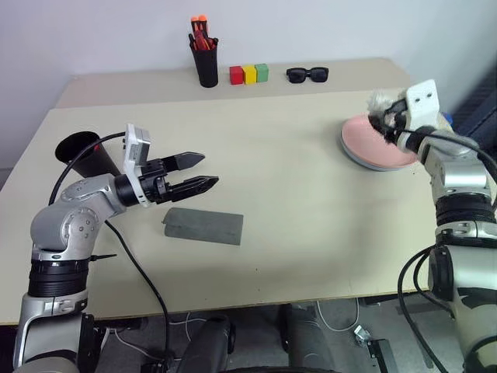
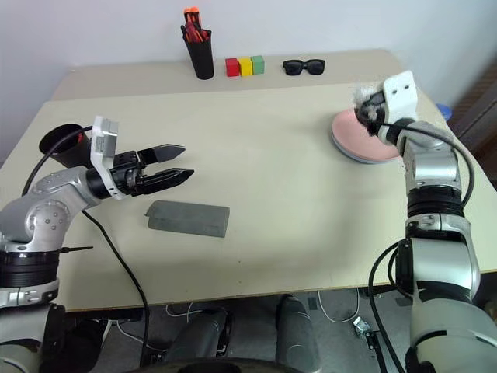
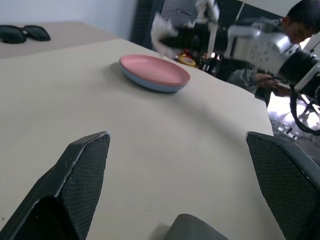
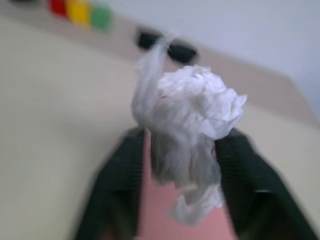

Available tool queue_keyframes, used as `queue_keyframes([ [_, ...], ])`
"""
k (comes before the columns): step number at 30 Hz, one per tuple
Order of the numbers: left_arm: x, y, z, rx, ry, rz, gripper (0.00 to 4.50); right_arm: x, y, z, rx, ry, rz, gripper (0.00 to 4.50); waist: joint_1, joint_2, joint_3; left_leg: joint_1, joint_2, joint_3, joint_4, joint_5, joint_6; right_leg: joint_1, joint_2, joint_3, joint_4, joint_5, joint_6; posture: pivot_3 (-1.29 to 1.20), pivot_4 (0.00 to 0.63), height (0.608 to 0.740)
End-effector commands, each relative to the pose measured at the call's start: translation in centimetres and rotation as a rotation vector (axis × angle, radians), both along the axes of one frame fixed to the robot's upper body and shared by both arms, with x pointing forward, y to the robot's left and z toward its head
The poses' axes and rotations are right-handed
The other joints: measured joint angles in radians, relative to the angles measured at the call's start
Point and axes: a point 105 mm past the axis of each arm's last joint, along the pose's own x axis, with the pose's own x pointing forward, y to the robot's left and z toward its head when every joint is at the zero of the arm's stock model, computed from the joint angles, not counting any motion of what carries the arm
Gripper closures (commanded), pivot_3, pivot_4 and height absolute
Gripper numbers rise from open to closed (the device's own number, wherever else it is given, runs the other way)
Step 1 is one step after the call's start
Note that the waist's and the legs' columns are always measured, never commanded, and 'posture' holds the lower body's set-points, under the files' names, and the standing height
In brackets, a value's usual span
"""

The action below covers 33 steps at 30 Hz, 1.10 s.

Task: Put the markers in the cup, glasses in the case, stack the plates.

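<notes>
The plates (image 1: 373, 144) are seen already stacked, pink on top of light blue, lying at the far right of the surface (image 1: 311, 217). A crumpled white tissue (image 4: 190, 125) is being held directly over the pink plate by the right gripper (image 4: 182, 165), its 2 fingers clamped on either side of the wad. The coming move is judged to turn on this: the tissue is being carried above the stack, so the right arm is the nearer one to the plates and would have to clear them to 1 side.

The case (image 1: 203, 225) is lying shut in the middle-left of the surface, its long axis running left to right, just below and in front of the left gripper (image 1: 194, 172). That gripper is being held level with its fingers spread apart and nothing between them, pointing toward the right, so the left arm is much the nearer to the case. The cup (image 1: 81, 151) is standing at the far left, just behind the left arm. Whether markers are in the cup or glasses in the case cannot be told.
</notes>
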Motion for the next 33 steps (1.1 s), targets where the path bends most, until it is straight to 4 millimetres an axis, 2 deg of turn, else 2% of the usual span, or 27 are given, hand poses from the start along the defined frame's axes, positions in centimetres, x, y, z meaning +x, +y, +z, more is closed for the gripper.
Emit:
queue_keyframes([
  [1,-0.6,0.2,1.0,-0.006,-0.054,0.007,0.0,0.5,0.1,1.7,-0.011,-0.063,0.001,0.19,-0.005,0.001,0.0,0.0,0.0,0.0,0.0,0.0,0.0,0.0,0.0,0.0,0.0,0.0,0.0,0.0,0.15,0.74],
  [3,-0.8,0.5,0.9,-0.007,-0.051,0.022,0.0,0.5,-0.3,2.5,-0.053,-0.102,-0.012,0.04,-0.014,0.001,0.0,0.0,0.0,0.0,-0.001,0.0,0.0,-0.001,0.0,0.0,0.0,0.0,0.0,0.0,0.15,0.74],
  [6,-1.1,1.0,0.7,-0.003,-0.046,0.044,0.0,0.3,0.6,4.3,-0.055,-0.17,0.056,0.04,-0.028,0.001,0.0,0.0,0.0,0.0,-0.001,0.0,-0.001,-0.001,0.0,0.0,0.001,0.0,0.0,0.0,0.15,0.74],
  [10,-1.9,1.3,1.0,-0.037,-0.033,0.056,0.0,-0.9,4.2,6.9,0.179,-0.239,0.307,0.04,-0.03,0.001,0.0,0.0,0.002,0.0,-0.001,-0.001,0.001,-0.001,0.001,0.0,0.001,0.0,0.0,0.0,0.15,0.74],
  [12,-2.4,1.6,0.8,-0.022,-0.039,0.059,0.0,-3.4,7.5,6.7,0.198,-0.217,0.549,0.04,-0.027,0.001,0.0,0.0,0.004,0.0,-0.001,-0.001,0.001,-0.001,0.001,0.0,0.001,0.0,0.0,0.0,0.15,0.74],
  [14,-3.3,2.3,0.6,-0.02,-0.04,0.05,0.0,-7.3,11.1,4.5,0.147,-0.115,0.799,0.04,-0.023,0.0,0.0,0.0,0.005,-0.001,-0.001,-0.001,0.001,-0.001,0.002,0.0,0.001,0.0,0.0,0.0,0.15,0.74],
  [16,-4.0,2.7,0.5,-0.024,-0.037,0.044,0.0,-11.6,13.2,2.6,0.151,0.025,0.996,0.04,-0.015,0.0,0.0,0.0,0.006,-0.002,-0.002,-0.001,0.001,-0.001,0.002,-0.001,0.0,0.0,0.0,0.0,0.15,0.74],
  [17,-4.2,2.9,0.2,-0.018,-0.028,0.047,0.0,-12.9,13.8,2.3,0.14,0.048,1.041,0.04,-0.007,0.001,0.0,-0.001,0.006,-0.001,-0.002,-0.002,0.003,-0.001,0.002,-0.001,0.0,0.0,0.0,0.0,0.15,0.74],
  [21,-4.4,3.7,-0.8,0.015,-0.026,0.055,0.0,-15.7,14.3,1.4,0.131,0.115,1.099,0.04,0.003,0.002,0.001,0.0,0.005,0.002,0.001,-0.004,0.006,0.0,0.0,0.0,0.0,0.0,0.0,0.0,0.15,0.74],
  [24,-4.3,4.1,-1.1,0.032,-0.042,0.058,0.0,-16.7,14.0,0.9,0.12,0.143,1.093,0.04,0.006,0.0,0.0,0.006,0.007,0.002,0.001,-0.004,0.005,0.007,0.003,-0.001,0.0,0.0,0.0,0.0,0.15,0.74],
  [28,-3.8,4.2,-1.0,0.024,-0.059,0.076,0.0,-16.4,13.1,0.6,0.102,0.172,1.037,0.04,0.006,0.0,0.0,0.007,0.008,0.003,0.001,-0.004,0.005,0.008,0.003,-0.001,0.0,0.0,-0.001,0.0,0.15,0.74],
  [33,-4.0,4.0,-1.7,0.008,-0.047,0.091,0.0,-16.1,14.1,1.0,0.11,0.171,1.061,0.04,0.002,0.0,0.0,0.007,0.008,0.003,0.001,-0.004,0.005,0.006,0.003,-0.001,0.0,0.0,-0.001,0.0,0.15,0.74],
])
